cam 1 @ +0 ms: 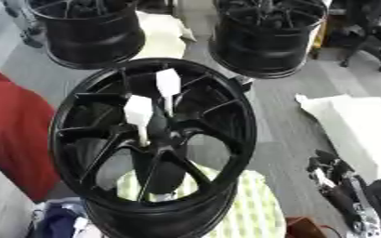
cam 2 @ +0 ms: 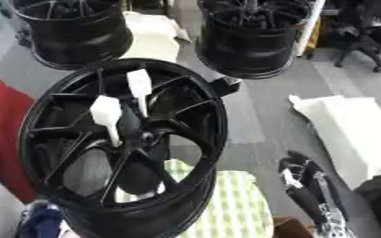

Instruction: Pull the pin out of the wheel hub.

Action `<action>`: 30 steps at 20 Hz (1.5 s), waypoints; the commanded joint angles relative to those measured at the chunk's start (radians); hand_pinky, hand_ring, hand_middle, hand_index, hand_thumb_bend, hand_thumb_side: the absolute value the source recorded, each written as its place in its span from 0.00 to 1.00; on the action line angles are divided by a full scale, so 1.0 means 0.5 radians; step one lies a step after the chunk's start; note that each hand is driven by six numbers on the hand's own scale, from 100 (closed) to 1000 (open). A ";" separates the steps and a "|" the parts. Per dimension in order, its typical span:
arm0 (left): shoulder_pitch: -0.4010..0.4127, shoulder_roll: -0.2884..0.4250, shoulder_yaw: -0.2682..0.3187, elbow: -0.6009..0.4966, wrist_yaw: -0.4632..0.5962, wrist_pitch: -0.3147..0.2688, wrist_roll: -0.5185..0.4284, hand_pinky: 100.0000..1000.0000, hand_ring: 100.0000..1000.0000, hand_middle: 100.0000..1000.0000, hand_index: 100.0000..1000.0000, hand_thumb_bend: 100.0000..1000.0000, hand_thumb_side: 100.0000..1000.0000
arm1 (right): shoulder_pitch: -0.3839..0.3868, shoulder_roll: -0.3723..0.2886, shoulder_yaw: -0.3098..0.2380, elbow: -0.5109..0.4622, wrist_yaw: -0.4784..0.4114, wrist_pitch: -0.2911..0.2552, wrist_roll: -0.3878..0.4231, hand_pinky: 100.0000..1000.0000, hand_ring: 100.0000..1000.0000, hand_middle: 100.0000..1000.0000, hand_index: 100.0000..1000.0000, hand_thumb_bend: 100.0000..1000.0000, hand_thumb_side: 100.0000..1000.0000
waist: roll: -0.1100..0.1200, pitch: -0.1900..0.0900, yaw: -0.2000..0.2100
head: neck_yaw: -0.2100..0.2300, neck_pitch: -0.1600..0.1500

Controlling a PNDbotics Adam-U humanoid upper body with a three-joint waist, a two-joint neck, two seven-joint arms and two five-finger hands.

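A black spoked wheel hub (cam 1: 226, 107) stands tilted in the middle on a green-and-white checked cloth (cam 1: 255, 214). Two white pins with blocky white heads stick up from near its centre: one further back (cam 1: 168, 83) and one nearer on the left (cam 1: 138, 111). My right hand (cam 1: 330, 173), black with silver parts, sits low at the right, well away from the hub. Its fingers are relaxed and hold nothing. My left hand does not show in either view.
Two more black wheels stand behind, at back left (cam 1: 88, 32) and back right (cam 1: 267, 42), with a white block (cam 1: 163, 39) between them. A red shape (cam 1: 11, 135) borders the left, a white box (cam 1: 356, 128) lies right, and a blue item (cam 1: 55, 224) sits bottom left.
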 commanded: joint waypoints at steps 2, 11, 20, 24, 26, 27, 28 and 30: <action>-0.205 0.383 -0.224 0.104 0.054 -0.233 -0.220 0.71 0.74 0.72 0.85 0.11 0.59 | -0.005 -0.054 -0.006 -0.026 0.014 -0.002 0.007 0.65 0.65 0.67 0.81 0.10 0.40 | 0.014 -0.032 -0.014 | 0.005 -0.005; -0.832 0.348 -0.808 0.164 -0.048 -0.475 -0.890 0.75 0.75 0.73 0.86 0.13 0.58 | 0.012 -0.075 0.003 -0.016 0.016 0.001 0.019 0.65 0.65 0.67 0.81 0.11 0.40 | 0.024 -0.065 -0.037 | 0.021 -0.005; -1.092 0.113 -1.348 0.187 -0.556 -0.660 -0.981 0.80 0.76 0.77 0.89 0.20 0.50 | 0.022 -0.080 0.006 -0.012 0.012 0.001 0.020 0.65 0.65 0.67 0.81 0.11 0.40 | 0.029 -0.076 -0.061 | 0.033 -0.005; -1.139 0.022 -1.445 0.306 -0.733 -0.786 -0.982 0.83 0.79 0.80 0.91 0.31 0.47 | 0.026 -0.080 0.004 -0.011 0.013 0.001 0.018 0.65 0.65 0.67 0.81 0.11 0.40 | 0.029 -0.082 -0.066 | 0.030 -0.005; -1.156 -0.014 -1.482 0.366 -0.801 -0.865 -0.982 0.84 0.79 0.81 0.91 0.33 0.45 | 0.028 -0.080 0.004 -0.010 0.013 0.001 0.018 0.65 0.65 0.66 0.81 0.11 0.40 | 0.028 -0.085 -0.067 | 0.028 -0.005; -1.163 -0.029 -1.494 0.393 -0.826 -0.901 -0.982 0.84 0.80 0.81 0.91 0.34 0.44 | 0.029 -0.079 0.004 -0.010 0.013 0.001 0.018 0.65 0.65 0.66 0.81 0.11 0.40 | 0.028 -0.086 -0.067 | 0.029 -0.005; -1.171 -0.045 -1.502 0.419 -0.847 -0.933 -0.982 0.84 0.80 0.81 0.91 0.34 0.44 | 0.029 -0.079 0.004 -0.010 0.013 0.001 0.018 0.65 0.65 0.66 0.81 0.11 0.40 | 0.028 -0.087 -0.067 | 0.030 -0.005; -1.186 -0.075 -1.508 0.469 -0.881 -0.979 -0.982 0.84 0.80 0.82 0.92 0.33 0.42 | 0.030 -0.077 0.005 -0.009 0.013 0.000 0.018 0.65 0.65 0.66 0.81 0.11 0.40 | 0.027 -0.089 -0.067 | 0.029 -0.005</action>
